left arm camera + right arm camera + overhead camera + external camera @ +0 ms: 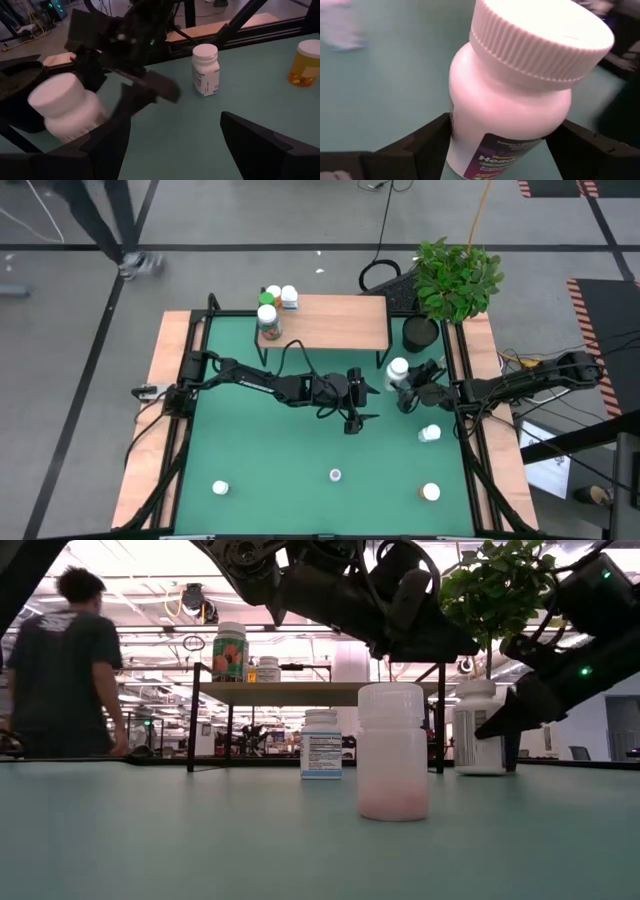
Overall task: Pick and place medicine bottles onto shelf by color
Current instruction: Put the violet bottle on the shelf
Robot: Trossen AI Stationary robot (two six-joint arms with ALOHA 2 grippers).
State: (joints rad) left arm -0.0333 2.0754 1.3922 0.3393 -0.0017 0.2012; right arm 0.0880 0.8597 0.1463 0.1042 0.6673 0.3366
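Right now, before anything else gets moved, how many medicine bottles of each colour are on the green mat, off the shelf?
White medicine bottles: 4
Orange medicine bottle: 1
Total: 5

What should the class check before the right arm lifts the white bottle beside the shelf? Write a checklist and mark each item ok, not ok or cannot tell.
1. White bottle sits between the right gripper fingers: ok.
2. Fingers firmly closed on it: cannot tell.
3. Bottle stands on the green mat, not yet lifted: ok.
4. Bare space left on the shelf: ok.
5. Left gripper open, holding nothing: ok.
6. Left arm clear of the lift path: cannot tell; it hangs close by.
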